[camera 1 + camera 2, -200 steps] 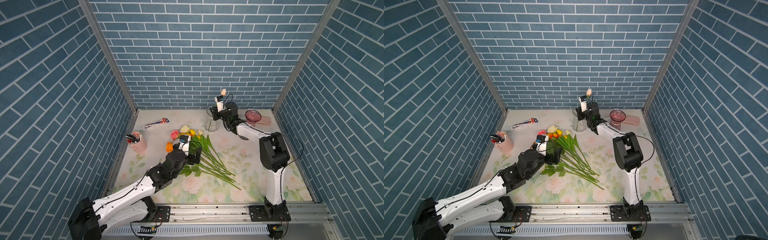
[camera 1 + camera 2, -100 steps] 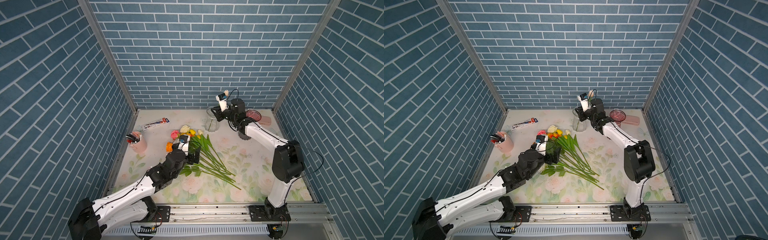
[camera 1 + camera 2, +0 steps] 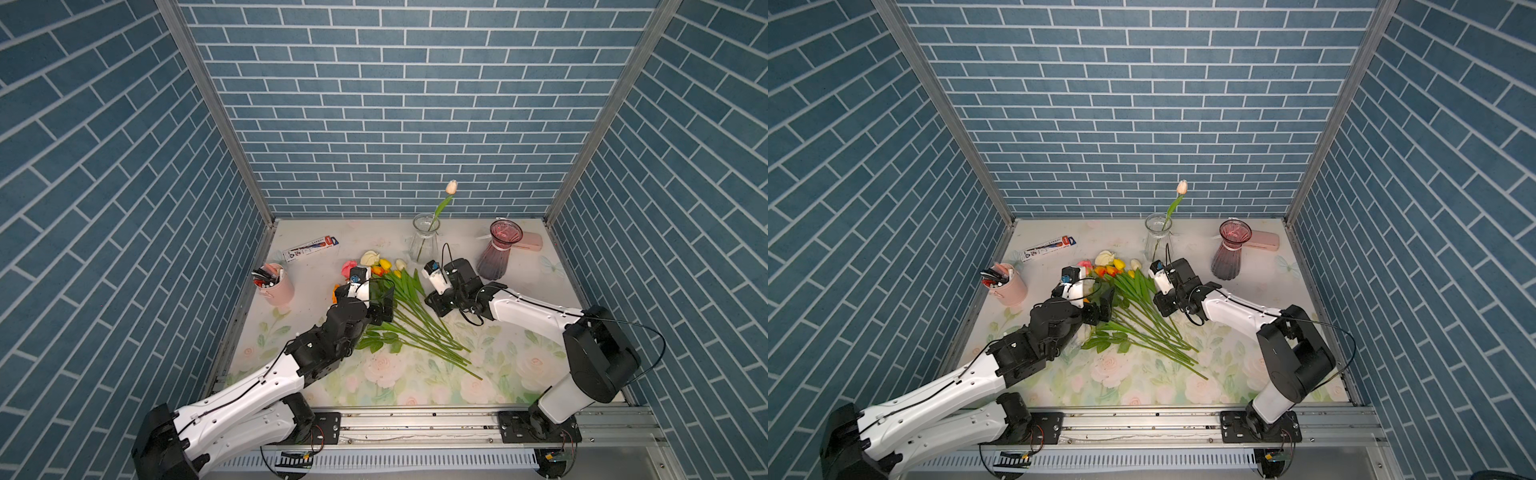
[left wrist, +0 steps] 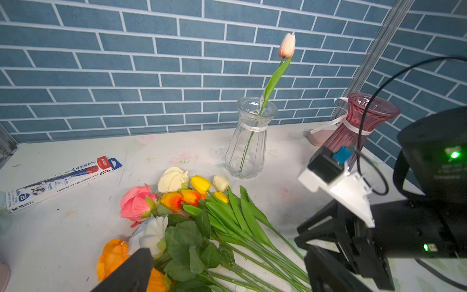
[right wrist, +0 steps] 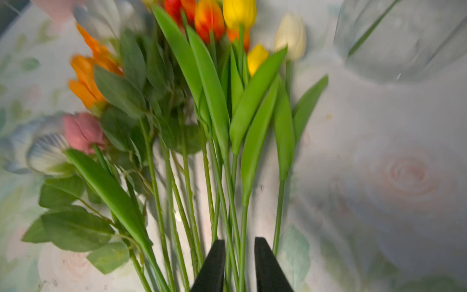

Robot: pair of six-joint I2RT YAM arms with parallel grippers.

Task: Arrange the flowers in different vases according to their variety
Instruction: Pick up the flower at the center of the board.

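Note:
The flowers lie in a heap mid-table, stems (image 3: pixel 415 328) fanned toward the front; tulips (image 4: pixel 200 183) and roses (image 4: pixel 136 203) are mixed. One pale pink tulip (image 3: pixel 451 187) stands in the clear vase (image 3: pixel 424 237). The purple-pink vase (image 3: pixel 496 253) holds no flowers. My left gripper (image 3: pixel 365 301) hovers wide open over the rose leaves, one finger (image 4: pixel 131 273) by the orange rose. My right gripper (image 5: pixel 239 252) is down at the tulip stems, open. Its fingers (image 5: pixel 212 265) stand a little apart, and several stems run between them unpinched.
A pink pen cup (image 3: pixel 274 284) stands at the left edge. A pen box (image 3: pixel 311 248) lies at the back left, and a pink case (image 3: pixel 530 242) lies behind the purple-pink vase. Brick walls close three sides. The two grippers are close together over the heap.
My right gripper left the top of the clear vase and came down and forward to the tulip stems. The pale pink tulip stays in the vase. The left arm has moved only slightly.

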